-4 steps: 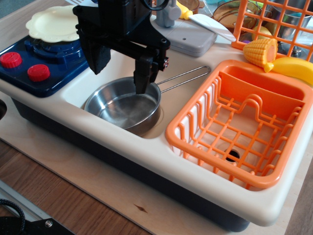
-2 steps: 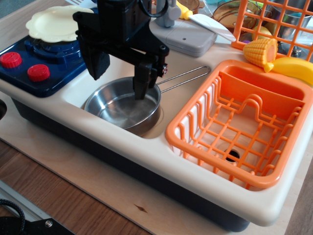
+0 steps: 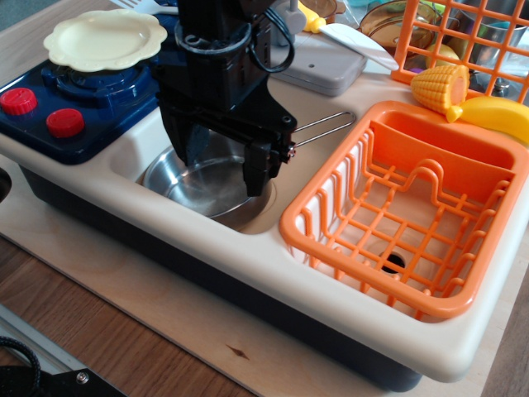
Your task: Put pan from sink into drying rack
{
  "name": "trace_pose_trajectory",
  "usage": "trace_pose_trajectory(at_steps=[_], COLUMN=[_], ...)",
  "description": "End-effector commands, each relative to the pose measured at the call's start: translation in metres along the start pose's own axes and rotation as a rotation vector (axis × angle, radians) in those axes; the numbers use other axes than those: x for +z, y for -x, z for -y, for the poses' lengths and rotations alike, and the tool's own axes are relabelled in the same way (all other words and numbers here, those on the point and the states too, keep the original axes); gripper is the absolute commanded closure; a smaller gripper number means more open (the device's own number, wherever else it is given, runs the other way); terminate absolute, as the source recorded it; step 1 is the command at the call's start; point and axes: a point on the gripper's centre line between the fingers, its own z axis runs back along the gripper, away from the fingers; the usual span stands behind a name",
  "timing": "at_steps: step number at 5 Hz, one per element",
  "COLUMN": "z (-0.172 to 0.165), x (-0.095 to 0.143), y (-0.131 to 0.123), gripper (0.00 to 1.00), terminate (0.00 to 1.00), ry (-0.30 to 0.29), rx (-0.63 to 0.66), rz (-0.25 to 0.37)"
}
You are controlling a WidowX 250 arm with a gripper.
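- Down inside the sink (image 3: 132, 153), the black gripper (image 3: 221, 159) hangs with its fingers spread apart, one finger (image 3: 258, 165) reaching the pan's right rim.
- Beneath it, the steel saucepan (image 3: 207, 188) sits in the sink, wire handle (image 3: 322, 126) pointing toward the orange drying rack (image 3: 397, 207).
- Beside the sink's other end, a cream plate (image 3: 103, 37) rests on the blue toy stove (image 3: 74, 103).

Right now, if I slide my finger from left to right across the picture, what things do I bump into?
Red knobs → cream plate → pan in the sink, under the pincer → orange drying rack → yellow banana.
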Motion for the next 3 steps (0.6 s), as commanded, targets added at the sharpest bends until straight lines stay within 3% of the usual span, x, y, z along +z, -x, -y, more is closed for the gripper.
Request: trace_pose_trajectory(at_steps=[1, 3], z=[-0.003, 0.005], x=[-0.012, -0.024], y=[-0.004, 0.0], gripper=[0.0, 0.0], terminate=[0.0, 0.0], ry=[0.046, 0.091], rx=[-0.032, -0.029], rz=[0.038, 0.086])
